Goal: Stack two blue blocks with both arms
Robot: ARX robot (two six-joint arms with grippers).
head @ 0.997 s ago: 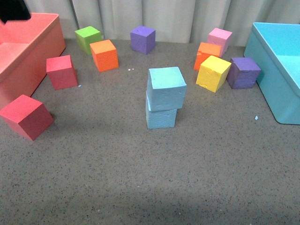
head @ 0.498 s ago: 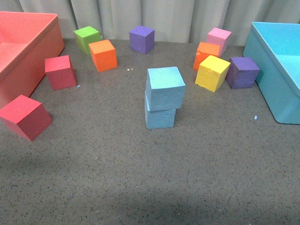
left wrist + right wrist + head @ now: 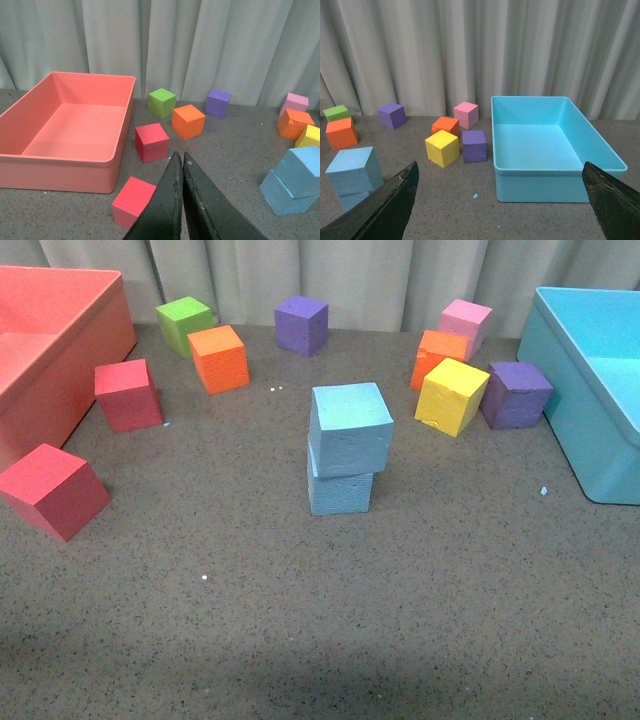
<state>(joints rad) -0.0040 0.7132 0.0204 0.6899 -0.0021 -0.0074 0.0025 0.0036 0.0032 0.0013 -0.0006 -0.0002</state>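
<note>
Table (image 3: 420, 620) space in the front view now shows no arm at all: the dark shape that sat at the far left corner over the red bin (image 3: 60, 335) a second ago is gone, and the stack has not moved. I judge the stacking done and both arms pulled back. The turquoise bin (image 3: 590, 390) walls off the right side, the red bin the left, with bare table in front of the stack. The two blue blocks (image 3: 345, 445) stand mid-table, the upper one twisted and overhanging the lower, so a knock could tip it. Coloured cubes ring the far side, the yellow cube (image 3: 452, 395) nearest yet apart. The left hand (image 3: 181, 165) is closed on nothing; the right hand (image 3: 500, 195) is spread wide, empty.
</note>
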